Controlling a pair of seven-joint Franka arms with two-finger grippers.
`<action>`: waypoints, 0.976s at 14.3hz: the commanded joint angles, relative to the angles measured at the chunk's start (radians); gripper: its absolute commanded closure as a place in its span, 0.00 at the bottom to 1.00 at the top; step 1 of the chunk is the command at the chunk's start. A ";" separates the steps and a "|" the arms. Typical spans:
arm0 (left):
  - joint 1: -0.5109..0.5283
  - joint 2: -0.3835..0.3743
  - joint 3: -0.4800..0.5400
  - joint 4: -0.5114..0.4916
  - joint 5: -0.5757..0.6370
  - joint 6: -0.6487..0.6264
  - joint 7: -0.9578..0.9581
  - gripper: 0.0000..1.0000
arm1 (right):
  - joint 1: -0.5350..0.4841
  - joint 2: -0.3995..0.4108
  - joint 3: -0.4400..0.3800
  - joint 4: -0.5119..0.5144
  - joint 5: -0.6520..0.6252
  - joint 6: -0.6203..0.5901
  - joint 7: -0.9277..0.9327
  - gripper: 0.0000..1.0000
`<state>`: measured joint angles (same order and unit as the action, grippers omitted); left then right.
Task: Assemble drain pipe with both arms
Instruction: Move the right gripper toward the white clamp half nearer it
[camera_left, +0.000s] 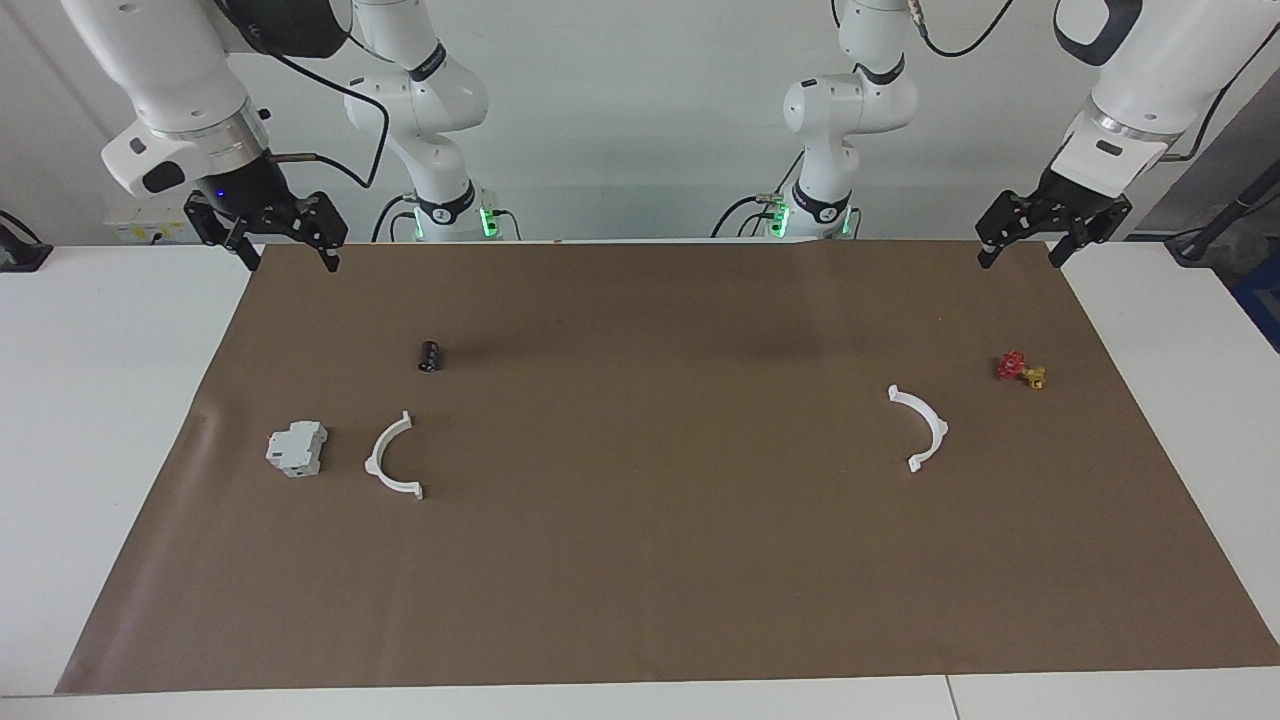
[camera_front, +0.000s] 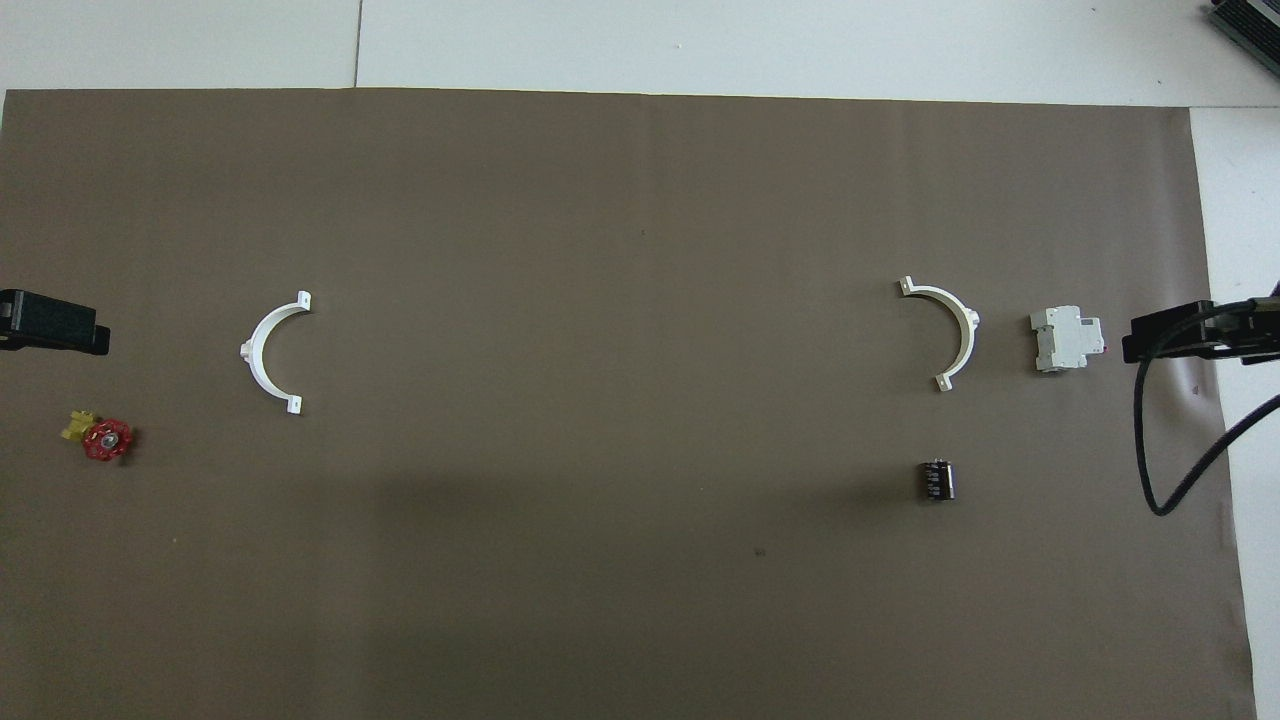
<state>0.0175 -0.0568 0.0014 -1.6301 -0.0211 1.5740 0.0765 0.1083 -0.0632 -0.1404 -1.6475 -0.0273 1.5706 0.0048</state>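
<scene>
Facing view: nothing grasped yet; my left gripper (camera_left: 1025, 255) and right gripper (camera_left: 287, 256) hang spread over the mat's (camera_left: 640, 600) robot-side corners. Next, each must reach its half-ring (camera_left: 922, 427), (camera_left: 391, 459).

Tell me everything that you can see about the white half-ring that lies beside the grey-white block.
The half-ring is a thin white semicircular band that looks like plastic, with a small flat tab at each end and a small nub on the middle of its outer curve. It lies flat on the brown paper sheet, toward the right arm's end of the table. Its curved back faces the grey-white block, close but apart; its open side faces the middle of the table. Only the sheet touches it. No gripper is over it.
</scene>
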 joint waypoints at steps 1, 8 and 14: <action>-0.002 -0.028 -0.003 -0.027 0.018 -0.008 -0.008 0.00 | -0.009 0.000 0.005 0.000 0.010 -0.007 -0.019 0.00; -0.010 -0.028 -0.009 -0.022 0.018 -0.012 -0.009 0.00 | -0.013 -0.009 0.004 -0.023 0.010 0.009 -0.032 0.00; -0.008 -0.029 -0.009 -0.024 0.018 -0.011 -0.009 0.00 | -0.078 0.110 0.005 -0.130 0.087 0.291 -0.242 0.00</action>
<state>0.0169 -0.0598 -0.0112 -1.6300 -0.0211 1.5706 0.0766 0.0712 -0.0246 -0.1412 -1.7473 0.0179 1.7676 -0.1272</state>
